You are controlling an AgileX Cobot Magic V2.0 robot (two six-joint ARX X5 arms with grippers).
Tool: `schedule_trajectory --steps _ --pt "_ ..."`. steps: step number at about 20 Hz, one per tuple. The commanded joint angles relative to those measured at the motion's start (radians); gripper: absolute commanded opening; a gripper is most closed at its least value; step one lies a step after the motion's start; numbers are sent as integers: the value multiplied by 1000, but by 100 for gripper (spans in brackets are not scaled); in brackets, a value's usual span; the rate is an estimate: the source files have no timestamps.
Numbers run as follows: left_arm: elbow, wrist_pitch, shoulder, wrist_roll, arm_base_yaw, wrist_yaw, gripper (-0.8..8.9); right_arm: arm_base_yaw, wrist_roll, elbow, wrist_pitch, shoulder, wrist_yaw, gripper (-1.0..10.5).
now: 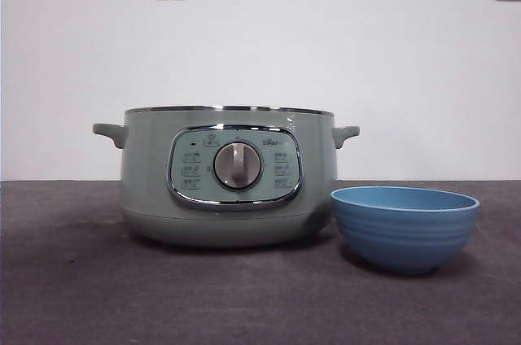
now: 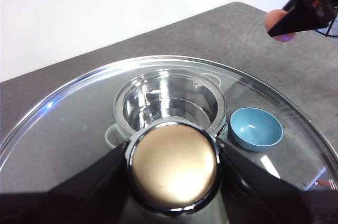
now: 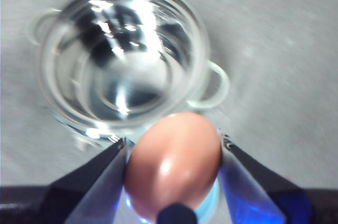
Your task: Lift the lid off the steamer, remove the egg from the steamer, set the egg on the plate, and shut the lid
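Between the right gripper's (image 3: 173,168) closed fingers sits the egg (image 3: 173,163); left fingers (image 2: 105,174) clamp the lid (image 2: 68,123) knob.

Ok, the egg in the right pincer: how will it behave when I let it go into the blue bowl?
The egg is smooth and rounded, so it will probably roll toward the bottom of the curved blue bowl. The right pincer holds it only at its two sides; the shell is likely brittle, so release it low.

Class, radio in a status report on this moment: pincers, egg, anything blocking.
Left pincer shut on clear-glass lid's knob, lid aloft. Right pincer shut on brown egg, high up beside open sage-green steamer. Blue bowl-shaped plate empty, path clear.
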Motion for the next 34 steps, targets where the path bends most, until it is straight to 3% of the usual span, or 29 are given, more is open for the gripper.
schedule_trajectory --steps 1,8,13,18,29,31,34 --pt "5 55 -1 10 0 -1 -8 -21 -7 -126 28 -39 2 -12" --pt "5 55 25 10 0 -1 -8 -50 0 -534 337 -77 -17 -12" --pt "5 55 33 10 0 -1 -8 -51 23 -726 526 -40 -59 -12" --pt "5 55 38 10 0 -1 -8 -51 23 -790 651 54 -60 -12" --pt "5 55 39 10 0 -2 -8 -29 22 -790 738 227 -109 -11" --pt "5 54 46 10 0 -2 -8 -30 22 -790 735 227 -109 35" --pt "5 55 63 10 0 -1 -8 -29 22 -790 732 227 -109 340"
